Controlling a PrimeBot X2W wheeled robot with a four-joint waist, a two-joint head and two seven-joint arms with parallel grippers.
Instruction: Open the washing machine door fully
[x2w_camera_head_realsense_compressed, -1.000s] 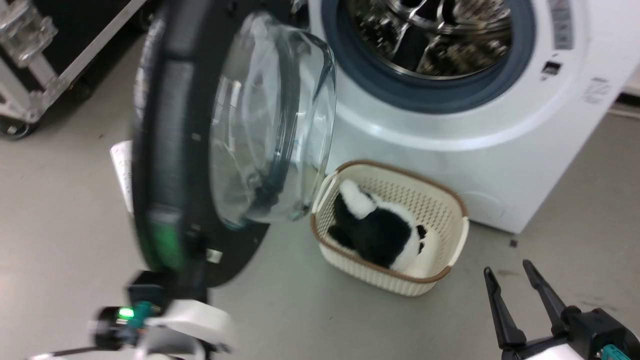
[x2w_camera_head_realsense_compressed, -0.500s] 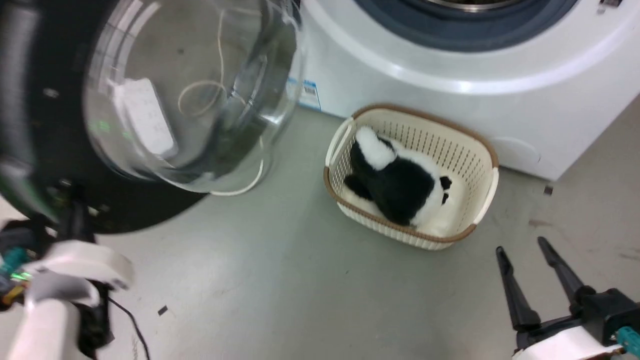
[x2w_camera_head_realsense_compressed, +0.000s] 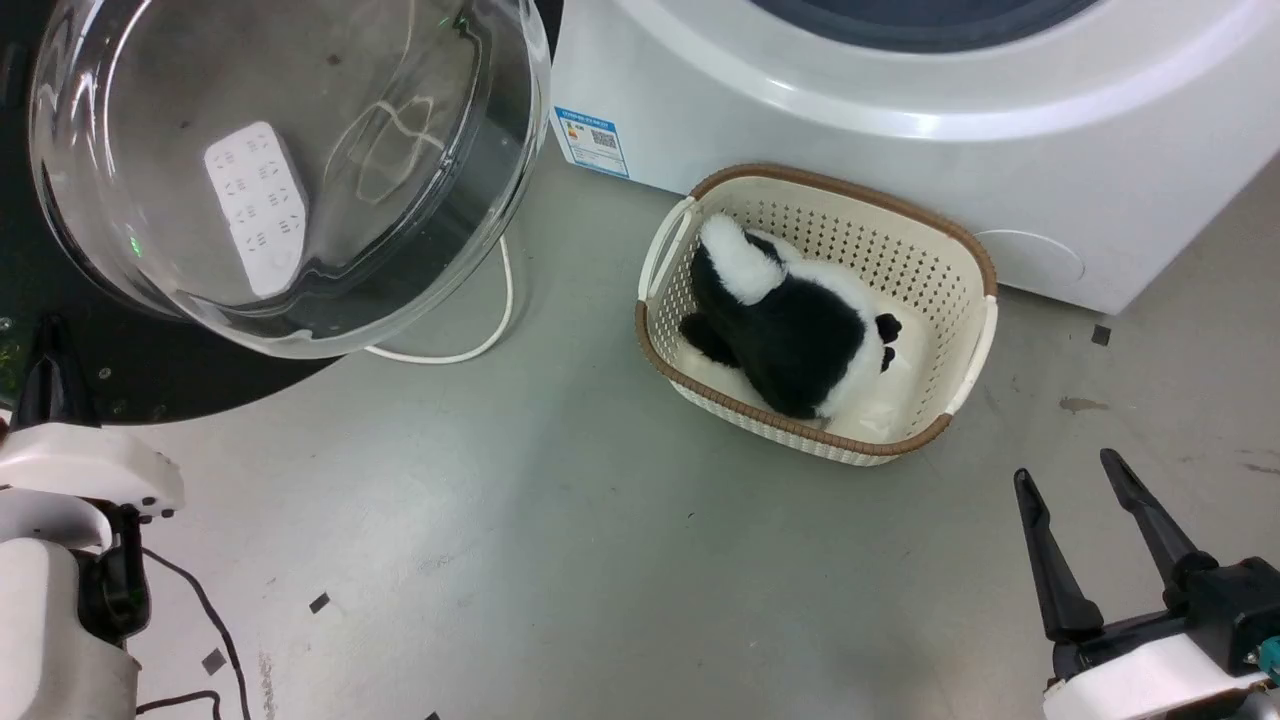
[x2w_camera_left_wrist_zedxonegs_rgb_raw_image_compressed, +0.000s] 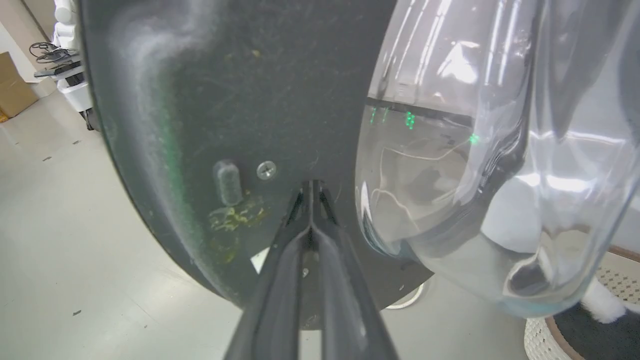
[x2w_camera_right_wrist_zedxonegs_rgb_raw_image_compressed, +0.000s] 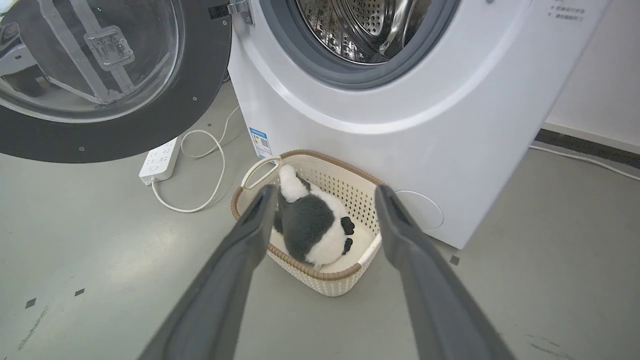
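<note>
Left gripper (x2w_camera_head_realsense_compressed: 47, 350), in the head view, has its two long dark fingers pressed together with nothing between them, their tips against the black ring of the large round glossy black washing machine door (x2w_camera_head_realsense_compressed: 400, 200). That door is swung wide, to the left of the white front-loading washing machine (x2w_camera_head_realsense_compressed: 900, 150). A white power strip (x2w_camera_head_realsense_compressed: 255, 210) shows through its bulging glass. In front of the washing machine stands a cream lattice plastic basket with a brown rim (x2w_camera_head_realsense_compressed: 780, 425), holding a black-and-white plush toy (x2w_camera_head_realsense_compressed: 790, 340). The right gripper (x2w_camera_head_realsense_compressed: 1066, 470) hovers above the grey floor, farther from the washing machine than the basket, fingers spread wide and empty.

From the left wrist, the left gripper (x2w_camera_left_wrist_zedxonegs_rgb_raw_image_compressed: 311, 186) is closed to a single point touching the door's (x2w_camera_left_wrist_zedxonegs_rgb_raw_image_compressed: 225, 75) dull black inner face, beside a small screw (x2w_camera_left_wrist_zedxonegs_rgb_raw_image_compressed: 266, 170).

From the right wrist, the right gripper (x2w_camera_right_wrist_zedxonegs_rgb_raw_image_compressed: 325, 192) gapes fully, holding nothing. The door (x2w_camera_right_wrist_zedxonegs_rgb_raw_image_compressed: 150, 130) hangs off the washing machine's (x2w_camera_right_wrist_zedxonegs_rgb_raw_image_compressed: 450, 125) left side, leaving the perforated steel drum (x2w_camera_right_wrist_zedxonegs_rgb_raw_image_compressed: 360, 25) uncovered. The basket (x2w_camera_right_wrist_zedxonegs_rgb_raw_image_compressed: 320, 280) sits against the washing machine's foot.
</note>
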